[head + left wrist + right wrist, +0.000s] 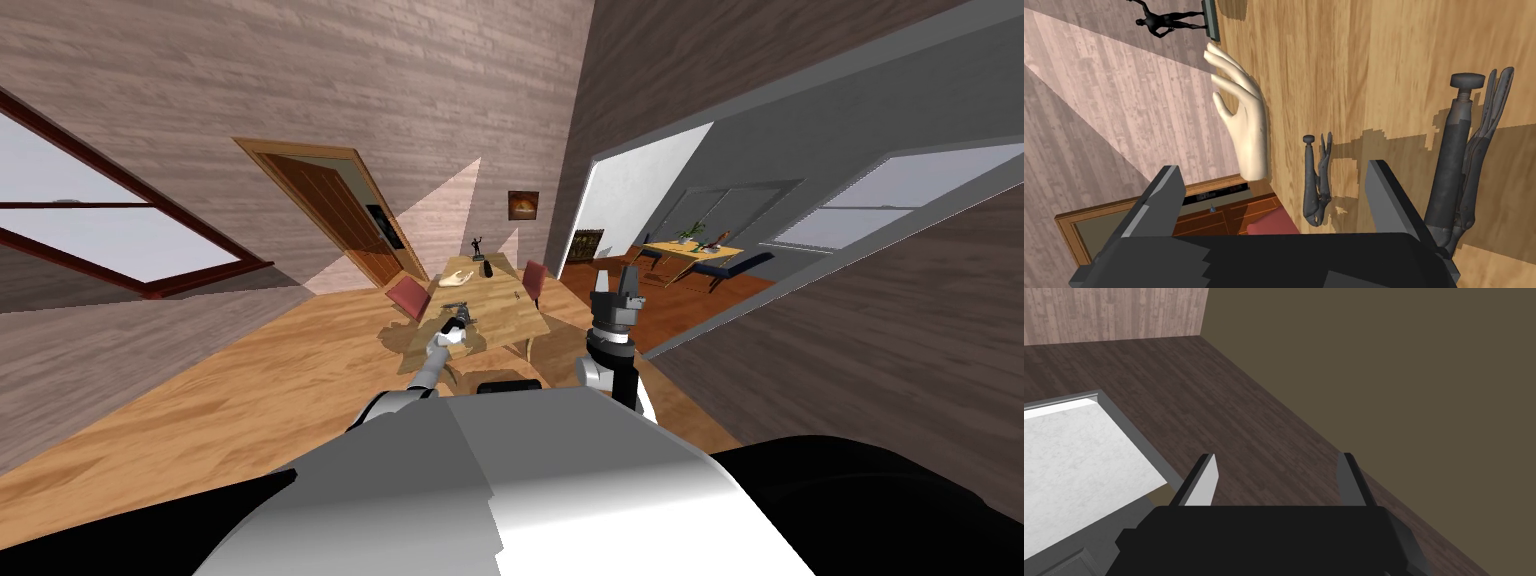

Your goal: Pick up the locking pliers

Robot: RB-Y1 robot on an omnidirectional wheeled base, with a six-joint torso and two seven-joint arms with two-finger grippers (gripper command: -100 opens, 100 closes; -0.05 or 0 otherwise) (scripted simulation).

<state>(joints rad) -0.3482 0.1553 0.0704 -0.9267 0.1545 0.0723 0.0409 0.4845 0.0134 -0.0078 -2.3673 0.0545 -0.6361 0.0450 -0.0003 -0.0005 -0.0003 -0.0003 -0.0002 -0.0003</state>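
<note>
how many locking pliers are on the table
2. The near pliers lie outside one finger of the left pincer; the far pliers lie further along the table, seen between its fingers. More may be hidden.

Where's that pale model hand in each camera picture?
Head view: pale model hand on the wooden table's left side, near the black figurine.
Left wrist view: beyond the open left gripper, at the table's edge.
Right wrist view: right gripper points elsewhere.
Shared landmark: the figurine.

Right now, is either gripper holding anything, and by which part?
Nothing is held. The left gripper is open over the table; the near locking pliers lie outside its fingers, beside one. The right gripper is open and empty.
</note>
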